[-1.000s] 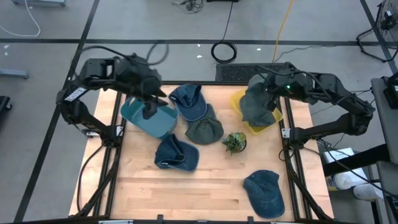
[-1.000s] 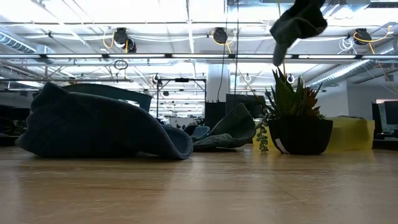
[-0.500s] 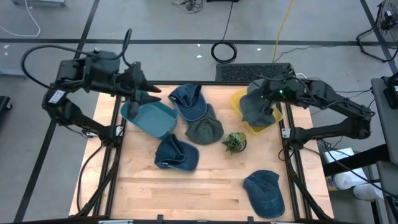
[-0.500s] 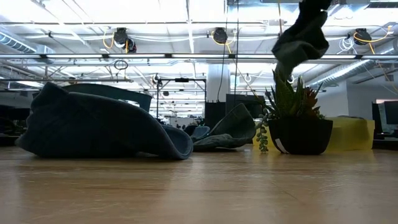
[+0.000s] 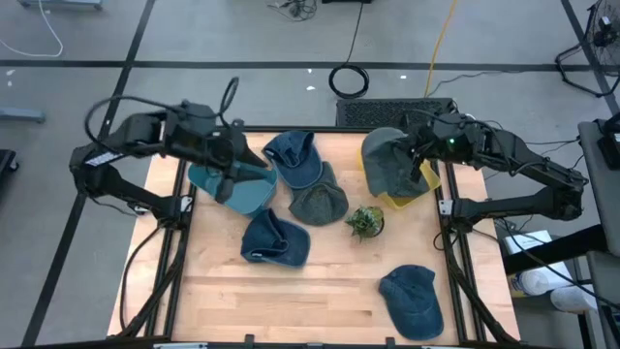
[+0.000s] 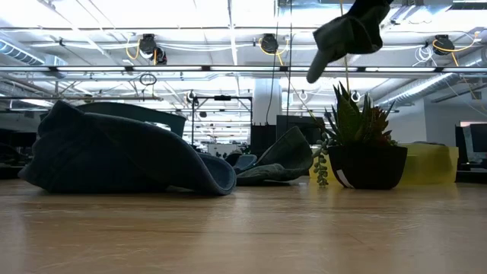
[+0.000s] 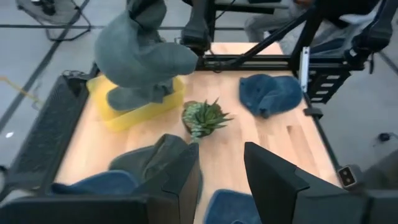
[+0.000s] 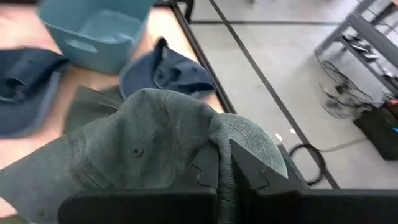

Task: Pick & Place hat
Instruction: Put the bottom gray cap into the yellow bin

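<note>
The right gripper (image 5: pixel 418 155) is clenching a grey-green hat (image 5: pixel 387 163), dangling it directly beneath itself over the yellow bin (image 5: pixel 423 190). Next, I reckon, it's needing to lower and let go. The left gripper (image 5: pixel 231 173), fingers parted, is hovering above the blue bin (image 5: pixel 254 194)

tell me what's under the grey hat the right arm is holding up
The yellow bin sits under the grey hat, which the right gripper holds above it. Only the bin's rim and near corner show in the high view; the hat covers most of its inside, so any contents stay hidden.
</note>
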You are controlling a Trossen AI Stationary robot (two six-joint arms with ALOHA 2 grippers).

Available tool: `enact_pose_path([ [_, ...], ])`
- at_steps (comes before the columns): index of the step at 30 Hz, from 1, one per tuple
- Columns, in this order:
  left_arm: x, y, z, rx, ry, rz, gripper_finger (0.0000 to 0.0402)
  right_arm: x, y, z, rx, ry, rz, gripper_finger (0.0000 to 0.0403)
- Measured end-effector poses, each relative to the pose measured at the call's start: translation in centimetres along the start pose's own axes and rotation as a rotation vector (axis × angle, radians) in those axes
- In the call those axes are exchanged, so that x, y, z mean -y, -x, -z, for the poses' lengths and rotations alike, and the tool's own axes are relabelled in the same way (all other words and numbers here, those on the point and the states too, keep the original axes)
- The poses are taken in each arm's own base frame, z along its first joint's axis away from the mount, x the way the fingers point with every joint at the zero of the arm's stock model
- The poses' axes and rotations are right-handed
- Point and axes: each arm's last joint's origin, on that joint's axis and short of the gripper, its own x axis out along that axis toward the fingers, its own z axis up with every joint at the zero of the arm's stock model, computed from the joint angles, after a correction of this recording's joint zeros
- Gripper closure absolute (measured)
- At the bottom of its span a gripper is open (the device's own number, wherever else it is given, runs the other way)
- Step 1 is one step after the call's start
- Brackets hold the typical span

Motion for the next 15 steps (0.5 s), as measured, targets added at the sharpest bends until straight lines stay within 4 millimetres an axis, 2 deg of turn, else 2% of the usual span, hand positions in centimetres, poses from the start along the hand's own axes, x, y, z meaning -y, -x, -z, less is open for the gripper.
enact_pose_path([
  [5, -0.1, -0.8, 2.7, 0.006, 0.062, -0.005, 0.0268, 0.1, 0.6, 0.3, -0.003, -0.022, -0.003, 0.0403],
  [15, 0.4, 2.2, 6.0, 0.062, 0.210, 0.001, 0.0261, 0.9, 0.6, 0.4, 0.001, -0.059, -0.021, 0.0403],
])
